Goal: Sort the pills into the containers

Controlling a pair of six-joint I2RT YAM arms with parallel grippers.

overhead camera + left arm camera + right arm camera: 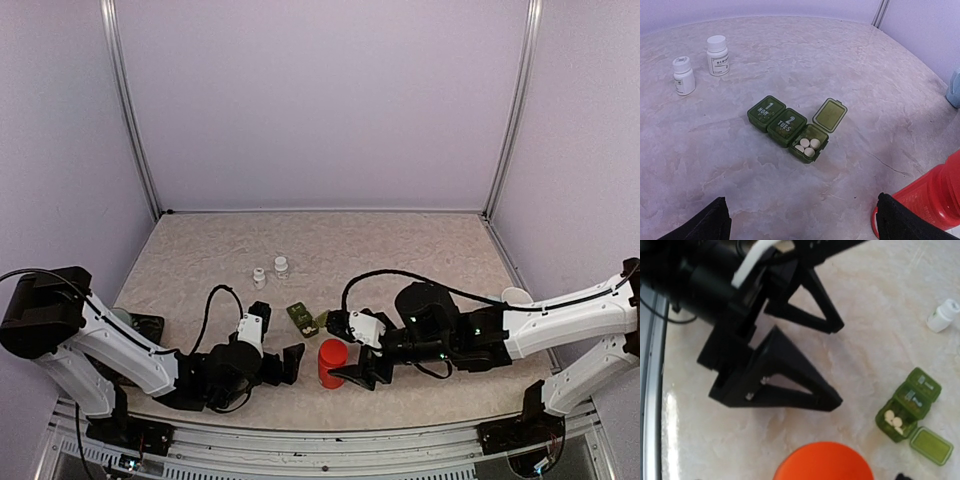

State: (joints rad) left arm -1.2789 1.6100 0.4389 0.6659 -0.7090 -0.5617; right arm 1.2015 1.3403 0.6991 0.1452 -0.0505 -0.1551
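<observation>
Left gripper (pixel 801 210): jaws wide apart, empty, aimed at the containers (pixel 790 127), well short of them. Third lid is up, with four white pills (pixel 807 146) inside. Right gripper (pixel 362 372) sits beside the red bottle (pixel 332 362), nearside of the containers; it's open, not gripping. I'd seat the fingers square on the bottle, clear of the open lid. White bottles (pixel 717 56) stand beyond the containers, mug (pixel 955 87) far right.
</observation>
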